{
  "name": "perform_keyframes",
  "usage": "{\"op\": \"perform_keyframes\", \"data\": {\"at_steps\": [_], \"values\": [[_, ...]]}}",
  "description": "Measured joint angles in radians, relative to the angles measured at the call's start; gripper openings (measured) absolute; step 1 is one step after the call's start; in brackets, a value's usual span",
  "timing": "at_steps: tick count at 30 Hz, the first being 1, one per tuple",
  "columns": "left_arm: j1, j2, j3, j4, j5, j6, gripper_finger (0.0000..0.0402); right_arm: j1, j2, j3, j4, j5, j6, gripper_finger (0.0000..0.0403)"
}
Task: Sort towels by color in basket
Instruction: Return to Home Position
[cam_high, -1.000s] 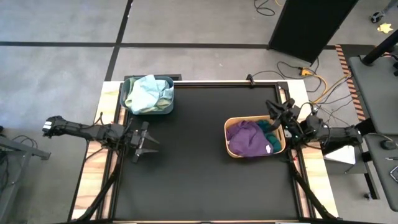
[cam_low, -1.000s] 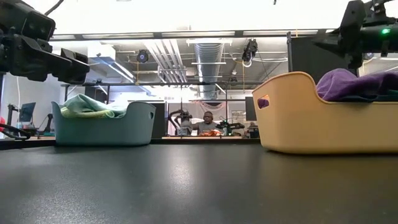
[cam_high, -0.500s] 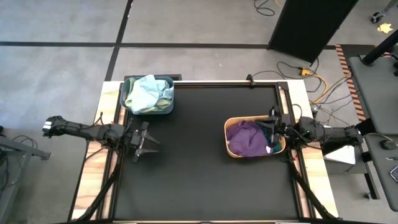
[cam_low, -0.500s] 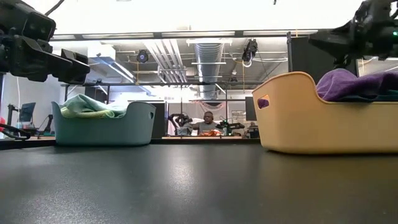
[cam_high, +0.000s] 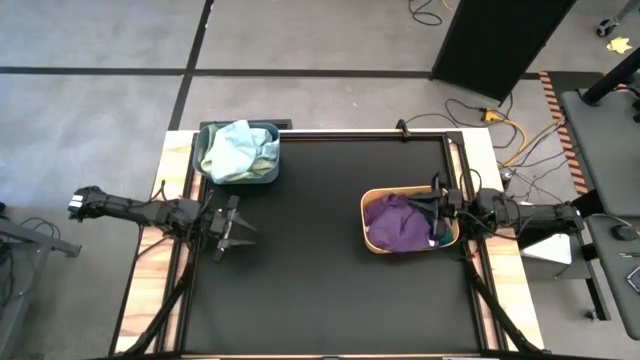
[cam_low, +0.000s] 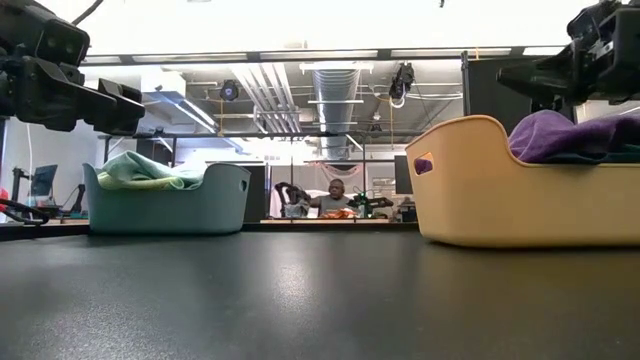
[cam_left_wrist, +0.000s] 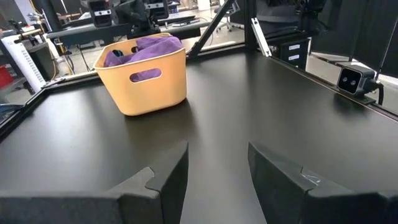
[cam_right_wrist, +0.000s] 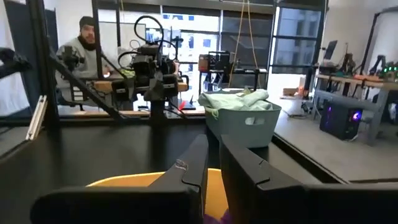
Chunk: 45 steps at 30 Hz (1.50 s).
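Observation:
A teal basket (cam_high: 238, 152) at the far left holds pale green and light blue towels (cam_high: 236, 146). A yellow basket (cam_high: 368, 215) at the right holds a purple towel (cam_high: 398, 222) on top, with a dark teal-green towel (cam_high: 428, 203) by its right wall. My right gripper (cam_high: 434, 208) hovers over that basket's right rim, pointing left, its fingers nearly together with nothing between them (cam_right_wrist: 213, 149). My left gripper (cam_high: 243, 228) waits open above the table's left side, pointing right (cam_left_wrist: 217, 162). No navy towel shows.
The black tabletop (cam_high: 320, 270) lies bare between the two baskets and toward the near edge. A small camera (cam_left_wrist: 354, 81) sits at the table's near edge. A person (cam_right_wrist: 87, 43) sits at a bench beyond the left side. Cables lie on the floor (cam_high: 500, 130).
My right gripper has swung from beyond the yellow basket's far right corner toward the near edge, turning until it points left over the basket's right rim. Its raised height looks much the same. The towels and baskets have stayed put.

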Motion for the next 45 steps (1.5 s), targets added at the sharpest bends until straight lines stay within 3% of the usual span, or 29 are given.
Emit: {"op": "perform_keyframes", "data": {"at_steps": [11, 45], "values": [[0.000, 0.000, 0.000, 0.000, 0.000, 0.000, 0.0152, 0.000, 0.027, 0.000, 0.000, 0.001, 0.107, 0.0034], [0.000, 0.000, 0.000, 0.000, 0.000, 0.000, 0.0152, 0.000, 0.027, 0.000, 0.001, 0.003, 0.105, 0.0034]]}}
